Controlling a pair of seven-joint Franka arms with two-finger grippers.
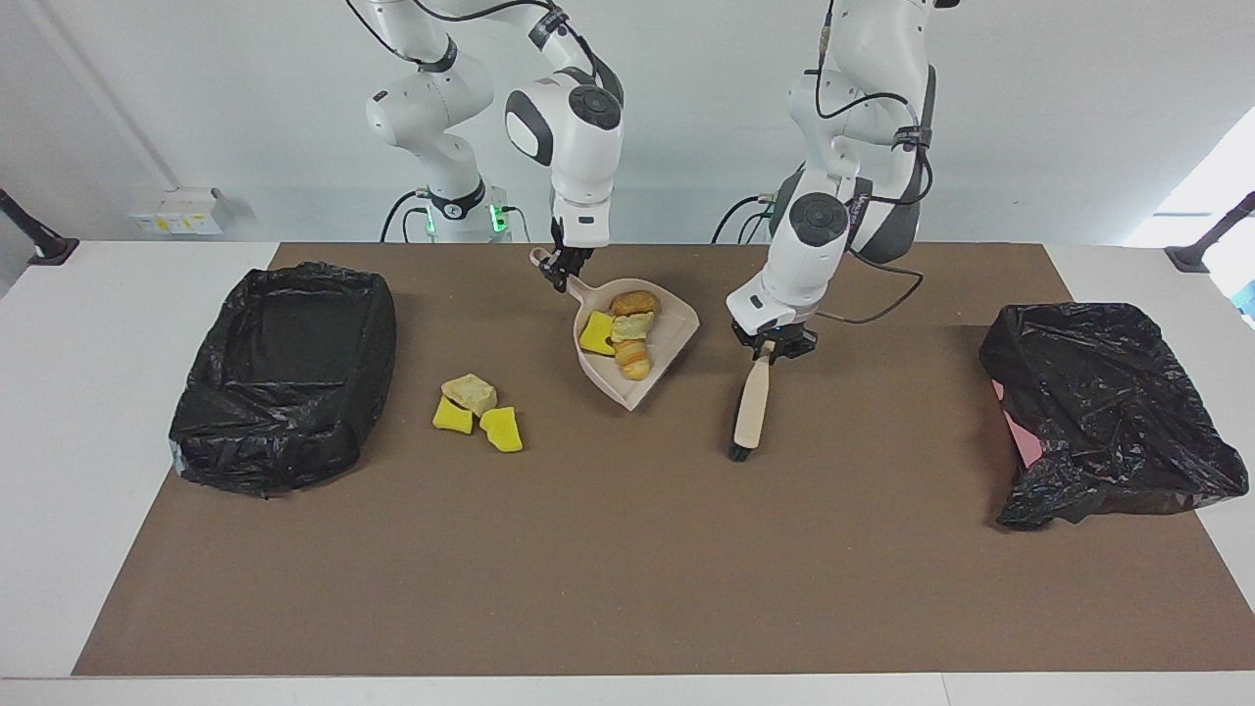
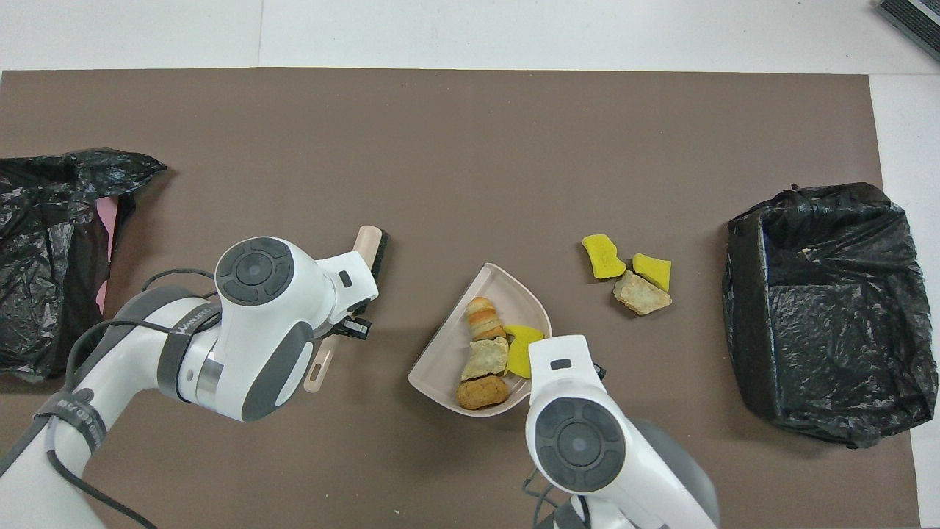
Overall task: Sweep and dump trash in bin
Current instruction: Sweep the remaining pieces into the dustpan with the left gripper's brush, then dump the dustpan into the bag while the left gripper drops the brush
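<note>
beige dustpan (image 1: 639, 378) with four scraps (image 1: 625, 330), three scraps (image 1: 477, 413) on mat, end effectors clamped

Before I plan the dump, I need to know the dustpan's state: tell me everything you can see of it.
The dustpan is beige, plastic-looking, with a shallow scoop and a short handle. The right gripper has its jaws shut on the handle, the scoop's open lip pointing mostly to the left. Four scraps lie inside: one yellow, three bread-like. It sits mid-table; whether it rests on the mat or is slightly raised is unclear. The brush is held apart from it in the left gripper.
</note>
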